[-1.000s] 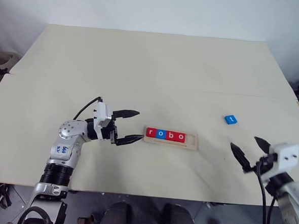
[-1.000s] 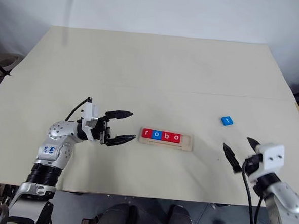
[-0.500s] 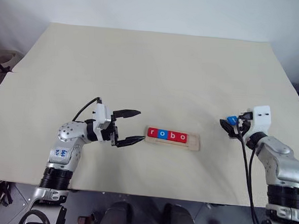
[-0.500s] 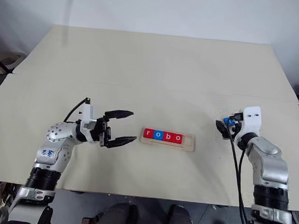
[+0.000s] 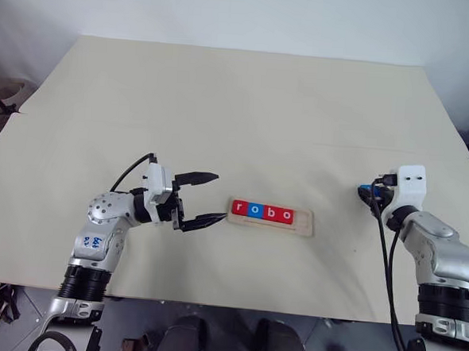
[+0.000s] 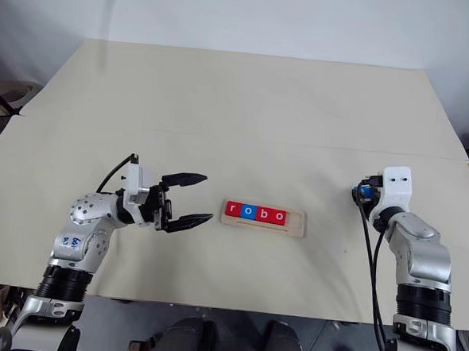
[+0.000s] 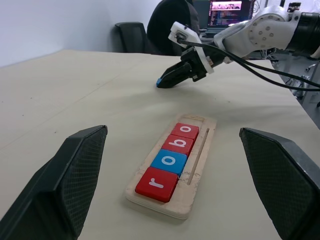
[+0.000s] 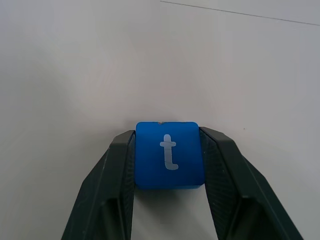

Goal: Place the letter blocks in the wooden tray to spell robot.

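Right wrist view: right gripper [image 8: 167, 165] fingers pinch the blue t block [image 8: 168, 155] on the worktop, right of the wooden tray [image 5: 305, 222]. Left gripper [image 5: 205, 198] gapes beside it. Next: lift, fill the tray's empty end slot.

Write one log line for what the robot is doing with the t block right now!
right gripper: shut on blue t block | left gripper: open | wooden tray: holds r-o-b-o, end slot free
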You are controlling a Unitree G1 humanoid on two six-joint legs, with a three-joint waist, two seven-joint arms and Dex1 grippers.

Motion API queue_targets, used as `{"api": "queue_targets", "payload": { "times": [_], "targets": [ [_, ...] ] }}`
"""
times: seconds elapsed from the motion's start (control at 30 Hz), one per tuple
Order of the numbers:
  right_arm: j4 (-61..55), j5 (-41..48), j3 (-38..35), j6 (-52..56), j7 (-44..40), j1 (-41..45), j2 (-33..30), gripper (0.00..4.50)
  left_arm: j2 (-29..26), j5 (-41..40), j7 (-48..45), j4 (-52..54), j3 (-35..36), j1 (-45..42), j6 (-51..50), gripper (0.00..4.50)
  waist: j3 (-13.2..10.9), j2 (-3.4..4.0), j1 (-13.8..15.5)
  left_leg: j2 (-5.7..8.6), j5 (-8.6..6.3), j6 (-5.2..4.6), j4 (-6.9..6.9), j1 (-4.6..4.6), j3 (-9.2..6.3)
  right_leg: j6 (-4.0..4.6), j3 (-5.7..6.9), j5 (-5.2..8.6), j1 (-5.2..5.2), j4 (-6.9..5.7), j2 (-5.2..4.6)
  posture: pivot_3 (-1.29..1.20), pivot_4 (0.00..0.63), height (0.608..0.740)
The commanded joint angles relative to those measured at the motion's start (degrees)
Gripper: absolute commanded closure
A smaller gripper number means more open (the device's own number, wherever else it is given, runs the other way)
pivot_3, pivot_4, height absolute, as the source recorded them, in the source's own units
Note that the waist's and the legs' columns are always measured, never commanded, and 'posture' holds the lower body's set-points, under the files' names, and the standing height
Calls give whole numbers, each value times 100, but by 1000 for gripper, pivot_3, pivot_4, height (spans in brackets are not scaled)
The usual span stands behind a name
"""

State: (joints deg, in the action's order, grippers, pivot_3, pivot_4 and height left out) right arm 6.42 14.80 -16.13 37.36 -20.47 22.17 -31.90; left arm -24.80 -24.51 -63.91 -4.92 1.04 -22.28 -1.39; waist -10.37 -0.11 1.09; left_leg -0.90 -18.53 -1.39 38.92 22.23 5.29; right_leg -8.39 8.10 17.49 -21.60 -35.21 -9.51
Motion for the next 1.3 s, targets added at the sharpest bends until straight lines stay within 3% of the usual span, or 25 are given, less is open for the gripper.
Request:
{"api": "queue_targets", "payload": {
  "times": [0.03,0.23,0.4,0.67,0.7,0.77,0.93,1.03,1.13,1.2,1.3],
  "targets": [
    [-929,201,-305,469,174,-210,-55,3036,22,-87,-53,89,-19,-110,24,0,0,0,-5,0,0,0,0,0,0,0,0,0,0,0,0,0,150,740],
    [-2693,595,-822,1648,614,-950,197,3036,61,-88,-206,-101,-108,-238,2,0,-1,1,22,0,0,0,-1,5,-3,0,4,0,-1,5,0,0,150,740],
    [-4003,833,-1050,2277,1142,-1652,932,3036,86,-113,-354,-190,-185,-261,-64,0,0,2,22,-1,-1,1,-6,4,-2,0,2,0,-5,3,2,0,150,740],
    [-4522,840,-802,2349,1478,-2202,1667,3036,87,-98,-517,-316,-178,-326,-63,0,0,3,5,1,-2,-1,-7,4,1,0,-4,0,-8,2,2,0,150,740],
    [-4496,860,-798,2326,1434,-2207,1647,2286,74,-99,-540,-329,-164,-329,-59,0,0,3,6,1,-2,-1,-7,4,1,0,-5,0,-9,2,2,0,150,740],
    [-4448,890,-830,2279,1370,-2172,1596,1682,48,-93,-573,-354,-144,-327,-38,0,0,3,7,2,-3,-2,-7,4,1,0,-6,0,-11,1,2,0,150,740],
    [-4178,1153,-1008,2129,596,-1975,824,27,14,-67,-541,-359,-84,-287,37,0,0,3,8,1,-4,-4,-7,5,2,0,-8,0,-12,2,2,0,150,740],
    [-3764,1165,-842,1461,-717,-2089,-378,27,0,-70,-484,-309,-43,-218,75,0,-1,4,14,3,-8,-11,-6,5,4,-1,-10,0,-11,7,2,0,150,740],
    [-3121,899,-508,-93,-2373,-2313,-1443,27,-13,-69,-441,-256,-13,-149,100,0,-2,2,10,3,-11,-15,-9,4,6,-2,-13,-1,-8,16,3,0,150,740],
    [-2632,856,-364,-871,-3224,-2367,-1847,27,-21,-72,-425,-235,-8,-126,108,0,-3,0,11,3,-10,-15,-11,2,6,-2,-11,-1,-4,18,5,0,150,740],
    [-1563,597,-24,-1553,-3791,-1962,-2200,27,-29,-80,-423,-224,-4,-125,125,0,-5,-3,11,3,-10,-15,-2,-1,7,-5,-12,-3,1,17,5,0,150,740]
  ]
}}
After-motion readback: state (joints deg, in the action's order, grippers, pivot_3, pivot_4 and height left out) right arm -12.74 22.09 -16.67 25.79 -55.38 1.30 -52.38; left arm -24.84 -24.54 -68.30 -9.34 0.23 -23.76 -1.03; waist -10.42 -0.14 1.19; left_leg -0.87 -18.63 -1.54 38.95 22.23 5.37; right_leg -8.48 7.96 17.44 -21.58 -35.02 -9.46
